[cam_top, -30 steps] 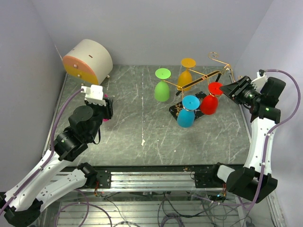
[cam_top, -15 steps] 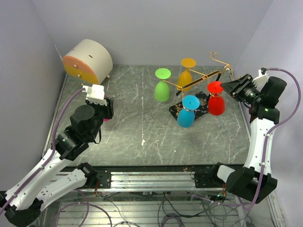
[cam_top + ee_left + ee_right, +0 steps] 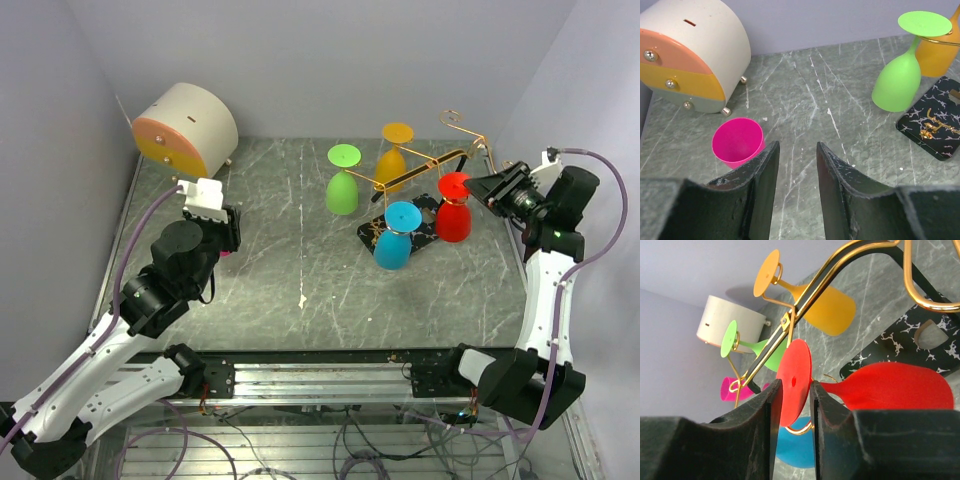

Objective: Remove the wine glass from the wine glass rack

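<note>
The wine glass rack is a gold wire stand on a black base, at the table's right rear. A red wine glass hangs upside down at its right hook. My right gripper is shut on the red glass's round foot; in the right wrist view the foot's rim sits between my fingers, with the bowl to the right and a gold hook under the stem. Green, orange and blue glasses also hang there. My left gripper is open and empty.
A pink cup stands just left of my left fingers. A round cream drawer box with orange front sits at the back left. The rack's black base lies right of the green glass. Walls close the sides.
The red glass's bowl has swung to the right, towards my right gripper, then settled slightly back. The right gripper has shifted a little. The left arm has barely moved.
</note>
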Motion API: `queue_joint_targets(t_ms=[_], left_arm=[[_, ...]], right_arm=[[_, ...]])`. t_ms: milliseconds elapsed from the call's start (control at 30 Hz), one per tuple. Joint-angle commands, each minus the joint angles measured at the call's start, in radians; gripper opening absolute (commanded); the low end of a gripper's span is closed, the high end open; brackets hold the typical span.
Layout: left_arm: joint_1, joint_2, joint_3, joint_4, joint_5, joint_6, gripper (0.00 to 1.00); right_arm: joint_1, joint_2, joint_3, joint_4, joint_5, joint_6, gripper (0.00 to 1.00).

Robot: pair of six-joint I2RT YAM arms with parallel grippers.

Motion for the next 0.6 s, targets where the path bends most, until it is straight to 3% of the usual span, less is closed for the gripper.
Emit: queue_joint_targets(t_ms=[0,367,467,500,567], left_arm=[[0.008,0.000,-0.005,0.007,0.015,-0.017,0.46],[0.013,0.019,0.001,0.006,0.040,-0.025,0.42],[0.014,0.016,0.000,0.006,0.035,-0.030,0.42],[0.015,0.014,-0.001,0.007,0.032,-0.030,0.42],[0.017,0.011,-0.002,0.008,0.026,-0.032,0.42]], right_arm=[[0.002,-0.014,-0.013,0.068,-0.029,0.025,0.28],[0.005,-0.015,-0.063,0.138,-0.057,0.069,0.18],[0.005,-0.024,-0.070,0.143,-0.050,0.071,0.10],[0.004,-0.028,-0.070,0.140,-0.043,0.071,0.02],[0.004,-0.037,-0.068,0.130,-0.025,0.069,0.00]])
